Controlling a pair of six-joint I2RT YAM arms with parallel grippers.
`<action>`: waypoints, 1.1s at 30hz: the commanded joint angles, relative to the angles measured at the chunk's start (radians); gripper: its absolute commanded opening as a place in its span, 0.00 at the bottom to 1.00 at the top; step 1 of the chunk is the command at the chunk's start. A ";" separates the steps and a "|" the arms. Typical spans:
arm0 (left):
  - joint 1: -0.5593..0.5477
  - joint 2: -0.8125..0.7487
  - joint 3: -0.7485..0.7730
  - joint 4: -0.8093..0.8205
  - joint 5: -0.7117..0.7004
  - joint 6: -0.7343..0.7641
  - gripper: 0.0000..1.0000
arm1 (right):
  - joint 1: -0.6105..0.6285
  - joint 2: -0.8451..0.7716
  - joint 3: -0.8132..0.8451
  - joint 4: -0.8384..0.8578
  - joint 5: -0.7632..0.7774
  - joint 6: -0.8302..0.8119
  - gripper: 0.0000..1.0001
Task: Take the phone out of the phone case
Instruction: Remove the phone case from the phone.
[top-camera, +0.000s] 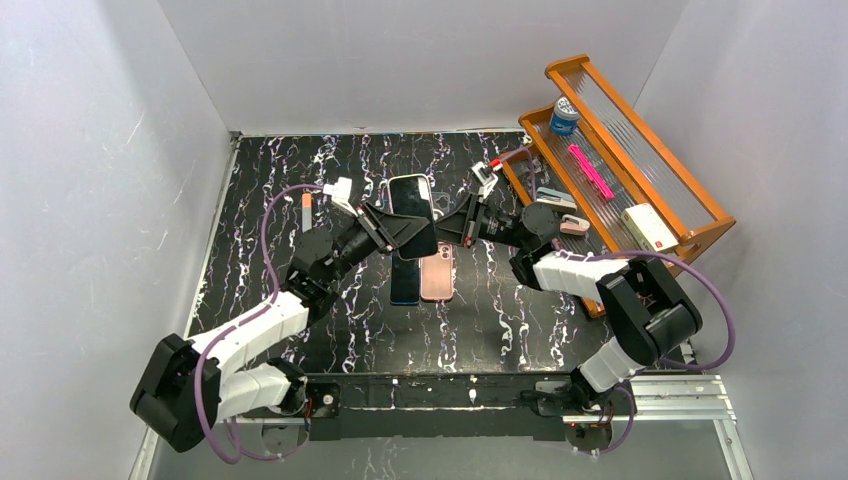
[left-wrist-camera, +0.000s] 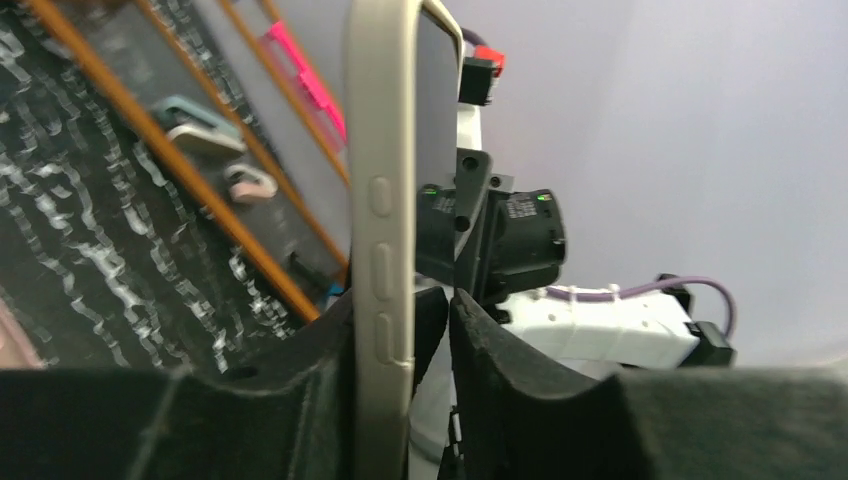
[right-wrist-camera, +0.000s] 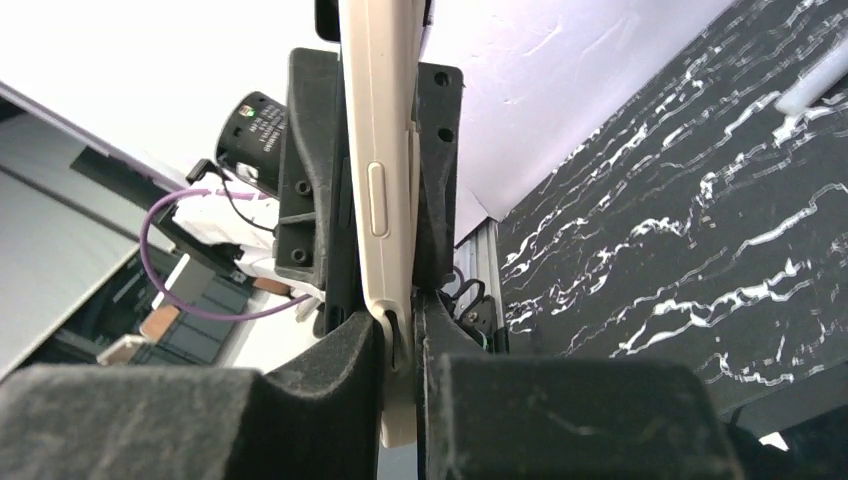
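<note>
A phone with a black screen (top-camera: 410, 196) sits in a cream case (left-wrist-camera: 380, 200) and is held in the air over the table's middle. My right gripper (top-camera: 462, 228) is shut on the case's lower right edge; in the right wrist view both fingers press the case (right-wrist-camera: 380, 150) at the gripper (right-wrist-camera: 400, 330). My left gripper (top-camera: 392, 228) is at the lower left corner. In the left wrist view the gripper (left-wrist-camera: 400, 300) has one finger (left-wrist-camera: 320, 340) against the case's back. A narrow gap shows between the case and the other finger (left-wrist-camera: 500, 350).
A dark blue phone (top-camera: 405, 282) and a pink phone (top-camera: 437, 272) lie on the marble table under the held phone. A wooden rack (top-camera: 700, 225) at the right holds a blue-capped jar (top-camera: 564, 115), a pink item (top-camera: 590, 170) and a white box (top-camera: 648, 226).
</note>
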 joint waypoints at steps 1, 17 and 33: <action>-0.046 -0.010 0.076 -0.360 0.084 0.167 0.36 | -0.023 -0.046 0.001 0.071 0.172 0.050 0.01; -0.039 0.010 0.415 -1.038 -0.274 0.565 0.98 | -0.022 -0.115 -0.081 -0.247 0.256 0.025 0.01; -0.338 0.164 0.706 -1.363 -0.631 1.024 0.98 | -0.005 -0.161 -0.028 -0.593 0.363 -0.073 0.01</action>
